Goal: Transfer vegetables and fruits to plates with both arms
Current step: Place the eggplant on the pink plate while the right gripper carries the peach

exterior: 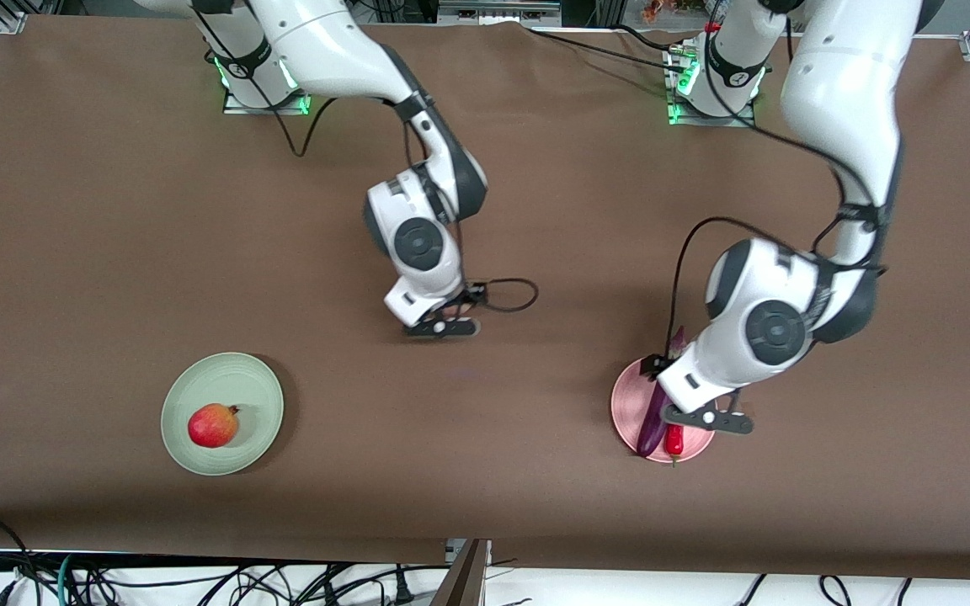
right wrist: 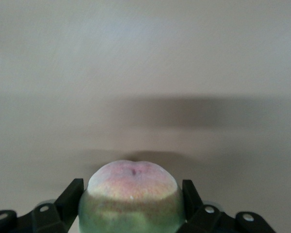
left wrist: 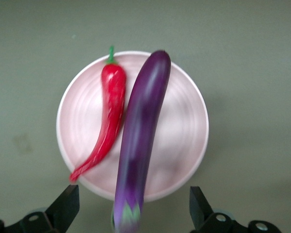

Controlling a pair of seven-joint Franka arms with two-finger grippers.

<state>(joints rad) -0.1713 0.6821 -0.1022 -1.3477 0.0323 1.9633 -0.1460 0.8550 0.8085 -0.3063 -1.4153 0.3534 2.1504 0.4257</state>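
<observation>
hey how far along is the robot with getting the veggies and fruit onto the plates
Mostly done. The eggplant and chili pepper lie on the pink plate, under the open left pincer. The pomegranate sits on the green plate. The right pincer is shut on the peach, over bare table; placing it remains.

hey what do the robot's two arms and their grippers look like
Both arms, left arm and right arm, are glossy white with dark grey round joints and loose black cables. The left gripper and right gripper are black and two-fingered. Green lights glow at the bases.
</observation>
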